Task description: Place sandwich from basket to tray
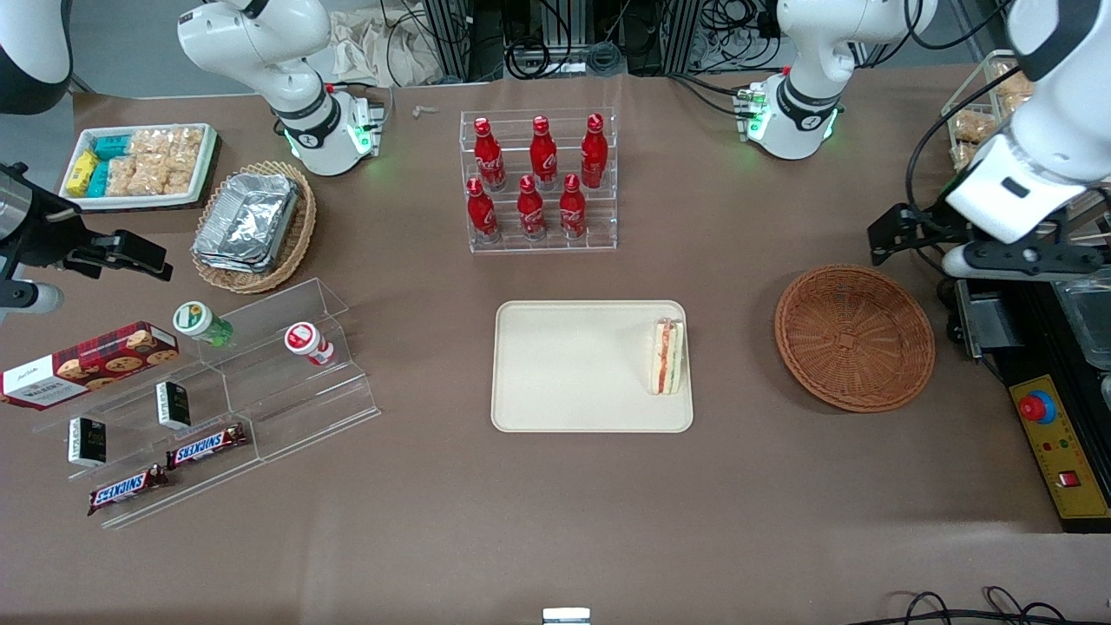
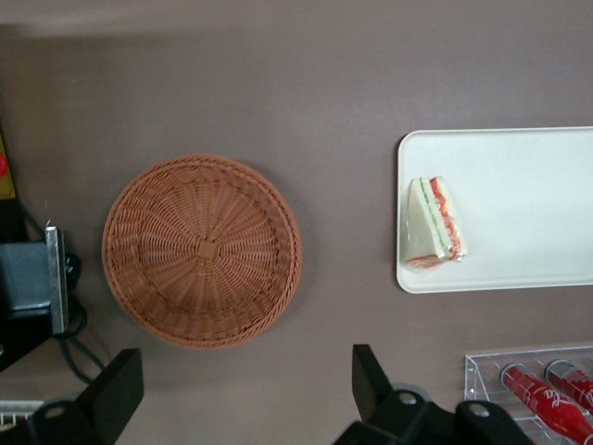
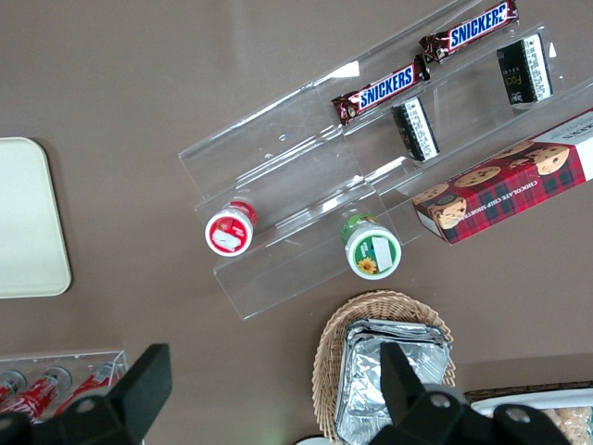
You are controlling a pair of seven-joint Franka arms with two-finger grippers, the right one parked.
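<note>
Sandwich (image 1: 667,357) lying on tray (image 1: 564,408), close to the rim at the working arm's end: triangular white-bread wedge in glossy clear wrap, red and green filling stripes along the cut edge. Tray flat, matte cream-beige, rounded corners, low rim. Basket (image 1: 855,336) beside tray, toward working arm's end of surface (image 1: 555,521); round, shallow, reddish-brown woven wicker, spiral weave around a small square centre, nothing inside. Surface covering brown, matte.

Hand (image 2: 246,399) raised above surface, farther from the front camera than the basket; black fingers (image 2: 116,389) spread wide apart, nothing between them.

Clear acrylic tiered rack (image 1: 538,182) farther from the front camera than tray, holding six red bottles (image 1: 531,208) with white script, probably Coca-Cola; lettering not fully legible. Toward parked arm's end: clear stepped stand (image 1: 260,391), two bars reading "SNICKERS" (image 1: 207,445), red tartan cookie box (image 1: 87,363), paler wicker basket of crinkled foil trays (image 1: 247,221), white tray of snack packets (image 1: 139,165).
</note>
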